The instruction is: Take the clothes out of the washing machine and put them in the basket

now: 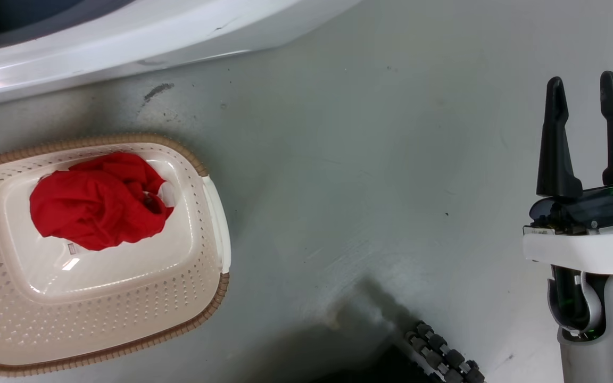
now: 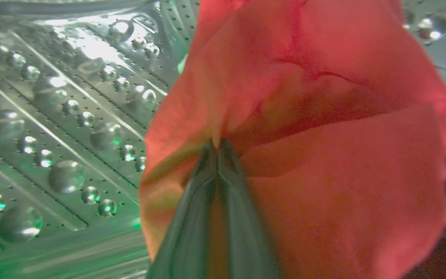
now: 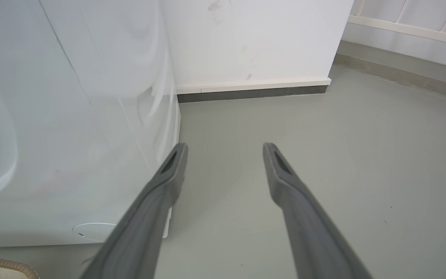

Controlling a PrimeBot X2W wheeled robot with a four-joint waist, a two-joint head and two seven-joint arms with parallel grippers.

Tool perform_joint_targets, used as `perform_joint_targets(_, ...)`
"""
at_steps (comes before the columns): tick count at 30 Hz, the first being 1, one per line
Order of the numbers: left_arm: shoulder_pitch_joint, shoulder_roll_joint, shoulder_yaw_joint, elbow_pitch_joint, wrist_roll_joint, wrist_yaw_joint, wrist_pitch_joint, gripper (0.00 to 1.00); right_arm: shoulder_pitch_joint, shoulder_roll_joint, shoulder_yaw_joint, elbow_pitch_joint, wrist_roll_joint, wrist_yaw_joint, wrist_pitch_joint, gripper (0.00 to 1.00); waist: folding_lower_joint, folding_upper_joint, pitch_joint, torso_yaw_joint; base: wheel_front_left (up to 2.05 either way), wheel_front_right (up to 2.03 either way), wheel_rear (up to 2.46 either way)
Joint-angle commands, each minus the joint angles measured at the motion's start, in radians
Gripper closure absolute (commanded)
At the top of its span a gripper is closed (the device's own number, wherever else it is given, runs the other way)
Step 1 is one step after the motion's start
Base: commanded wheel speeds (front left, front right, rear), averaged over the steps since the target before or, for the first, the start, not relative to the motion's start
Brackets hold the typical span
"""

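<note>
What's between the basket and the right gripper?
Bare grey floor, in the head view, from the basket across to the open right gripper.

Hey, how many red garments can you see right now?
2. One garment lies crumpled in the basket; the other garment is pinched by the left end effector inside the drum. More may be hidden behind it.
</note>
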Motion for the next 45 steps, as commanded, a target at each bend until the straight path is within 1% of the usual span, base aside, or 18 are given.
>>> perform_joint_targets(1, 0.035, -0.004, 0.005, 0.012, -0.013, -0.004, -0.020, 1.00, -0.008, 0.002, -0.004, 0.002, -0.008, -0.001, -0.002, 0.00, 0.0000, 0.0000, -0.018, 0.008, 0.00, 0.00, 0.00)
perform_joint_targets(2, 0.048, -0.001, 0.009, 0.008, -0.030, -0.007, -0.077, 1.00, 0.002, 0.002, -0.006, 0.006, -0.021, -0.001, -0.002, 0.00, 0.0000, 0.0000, -0.052, 0.025, 0.00, 0.00, 0.00)
perform_joint_targets(4, 0.076, -0.003, 0.012, 0.006, -0.039, -0.010, -0.129, 1.00, 0.012, 0.002, -0.008, 0.009, -0.032, -0.001, -0.002, 0.00, 0.0000, 0.0000, -0.081, 0.040, 0.00, 0.00, 0.00)
perform_joint_targets(5, 0.076, -0.003, 0.012, 0.006, -0.039, -0.010, -0.129, 1.00, 0.012, 0.002, -0.008, 0.009, -0.032, -0.001, -0.002, 0.00, 0.0000, 0.0000, -0.081, 0.040, 0.00, 0.00, 0.00)
perform_joint_targets(7, 0.117, -0.009, -0.004, 0.010, -0.038, -0.013, -0.174, 1.00, 0.023, 0.002, -0.011, 0.012, -0.043, -0.001, -0.002, 0.00, 0.0000, 0.0000, -0.114, 0.058, 0.00, 0.00, 0.00)
perform_joint_targets(9, 0.153, -0.019, 0.000, 0.010, -0.060, -0.016, -0.226, 1.00, 0.032, 0.002, -0.014, 0.015, -0.066, -0.001, -0.002, 0.00, 0.0000, 0.0000, -0.149, 0.080, 0.00, 0.00, 0.00)
perform_joint_targets(14, 0.284, -0.053, -0.015, -0.004, -0.110, -0.018, -0.373, 1.00, 0.065, 0.002, -0.017, 0.030, -0.105, -0.001, -0.002, 0.00, 0.0000, 0.0000, -0.247, 0.131, 0.00, 0.00, 0.00)
perform_joint_targets(17, 0.376, -0.061, -0.045, -0.029, -0.145, -0.018, -0.450, 1.00, 0.089, 0.001, -0.017, 0.037, -0.123, -0.001, -0.002, 0.00, 0.0000, 0.0000, -0.304, 0.154, 0.00, 0.00, 0.00)
perform_joint_targets(21, 0.495, -0.067, -0.089, -0.074, -0.196, -0.018, -0.526, 1.00, 0.122, 0.001, -0.019, 0.046, -0.143, -0.001, -0.002, 0.00, 0.0000, 0.0000, -0.372, 0.183, 0.00, 0.00, 0.00)
perform_joint_targets(26, 0.636, -0.068, -0.132, -0.140, -0.266, -0.018, -0.596, 1.00, 0.161, 0.001, -0.011, 0.053, -0.161, -0.001, -0.002, 0.00, 0.0000, 0.0000, -0.443, 0.210, 0.00, 0.00, 0.00)
perform_joint_targets(29, 0.713, -0.063, -0.154, -0.189, -0.285, -0.018, -0.627, 1.00, 0.182, 0.001, -0.013, 0.057, -0.167, -0.001, -0.002, 0.00, 0.0000, 0.0000, -0.483, 0.221, 0.00, 0.00, 0.00)
perform_joint_targets(33, 0.816, -0.055, -0.160, -0.272, -0.299, -0.018, -0.650, 1.00, 0.208, 0.001, -0.013, 0.062, -0.177, -0.001, -0.002, 0.00, 0.0000, 0.0000, -0.536, 0.234, 0.00, 0.00, 0.00)
perform_joint_targets(35, 0.862, -0.045, -0.163, -0.325, -0.295, -0.009, -0.655, 1.00, 0.218, 0.001, -0.015, 0.064, -0.180, -0.001, -0.002, 0.00, 0.0000, 0.0000, -0.560, 0.243, 0.00, 0.00, 0.00)
perform_joint_targets(40, 0.973, -0.016, -0.163, -0.497, -0.291, 0.032, -0.658, 1.00, 0.252, 0.001, -0.012, 0.066, -0.182, -0.001, -0.002, 0.00, 0.0000, 0.0000, -0.617, 0.265, 0.00, 0.00, 0.00)
perform_joint_targets(45, 1.066, 0.029, -0.157, -0.712, -0.287, 0.090, -0.614, 1.00, 0.286, 0.001, -0.009, 0.072, -0.189, -0.001, -0.002, 0.00, 0.0000, 0.0000, -0.669, 0.283, 0.00, 0.00, 0.00)
